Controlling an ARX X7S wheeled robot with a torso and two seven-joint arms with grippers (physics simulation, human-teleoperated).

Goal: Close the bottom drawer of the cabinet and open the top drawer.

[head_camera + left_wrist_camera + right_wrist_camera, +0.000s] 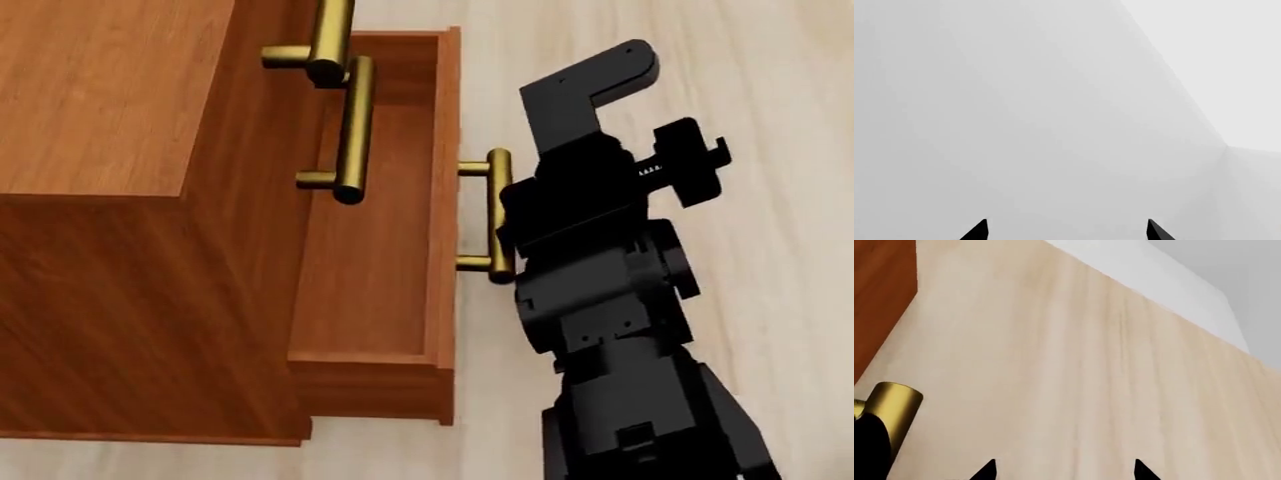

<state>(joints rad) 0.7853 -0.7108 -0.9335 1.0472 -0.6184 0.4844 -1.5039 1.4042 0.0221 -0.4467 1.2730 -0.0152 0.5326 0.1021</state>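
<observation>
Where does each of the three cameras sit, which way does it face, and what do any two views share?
Head view: on the head, looking steeply down at the cabinet, its pulled-out bottom drawer and pale floor; a black arm shows beside the drawer's brass handle.
Left wrist view: near the left hand, facing blank grey walls; only two black fingertips show.
Right wrist view: near the right hand, facing pale floor.
Shared: the brass handle and red-brown wood appear in head and right wrist views.

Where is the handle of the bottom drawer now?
In the head view, the bottom drawer's handle sits near the centre, on the front of the pulled-out bottom drawer, right against the right arm.
</observation>
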